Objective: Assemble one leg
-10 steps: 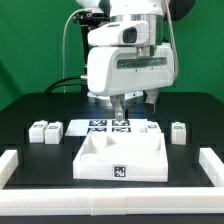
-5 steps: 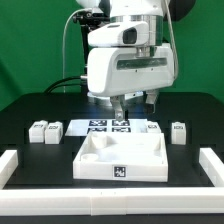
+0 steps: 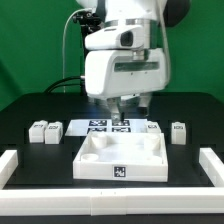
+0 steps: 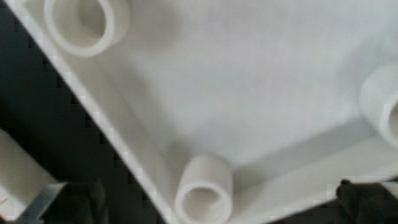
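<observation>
The large white square panel [image 3: 122, 158] lies in the middle of the table with its round corner sockets up. The wrist view looks down on it [image 4: 249, 90] and shows a socket [image 4: 205, 190] between my fingers and another socket [image 4: 84, 25] farther off. Two small white legs [image 3: 38, 131] [image 3: 53, 130] stand at the exterior view's left, and two legs stand at its right. My gripper [image 3: 122, 108] hangs above the panel's far edge. It is open and empty, its dark fingertips [image 4: 80, 208] wide apart in the wrist view.
The marker board [image 3: 97, 125] lies flat behind the panel, under the gripper. White rails border the table at the exterior view's front left [image 3: 10, 165] and front right [image 3: 212, 165]. The table is black, with a green backdrop behind it.
The arm and gripper have come down slightly. The panel and the legs have not moved.
</observation>
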{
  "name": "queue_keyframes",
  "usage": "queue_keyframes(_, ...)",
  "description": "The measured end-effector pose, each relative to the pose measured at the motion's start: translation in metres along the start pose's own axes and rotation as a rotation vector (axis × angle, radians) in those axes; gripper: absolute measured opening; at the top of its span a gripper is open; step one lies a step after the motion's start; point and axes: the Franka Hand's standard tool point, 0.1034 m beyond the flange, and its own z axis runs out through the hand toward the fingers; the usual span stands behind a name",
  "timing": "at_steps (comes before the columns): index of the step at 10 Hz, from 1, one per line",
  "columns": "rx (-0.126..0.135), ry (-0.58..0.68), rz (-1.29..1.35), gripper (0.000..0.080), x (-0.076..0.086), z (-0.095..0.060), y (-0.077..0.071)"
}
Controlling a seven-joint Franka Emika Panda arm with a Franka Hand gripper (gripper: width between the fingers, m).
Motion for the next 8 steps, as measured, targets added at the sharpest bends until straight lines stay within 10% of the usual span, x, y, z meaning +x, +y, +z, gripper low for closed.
queue_keyframes(8, 0.043, -0.045, -0.316, 0.065, -0.006, 0.017, -0.03)
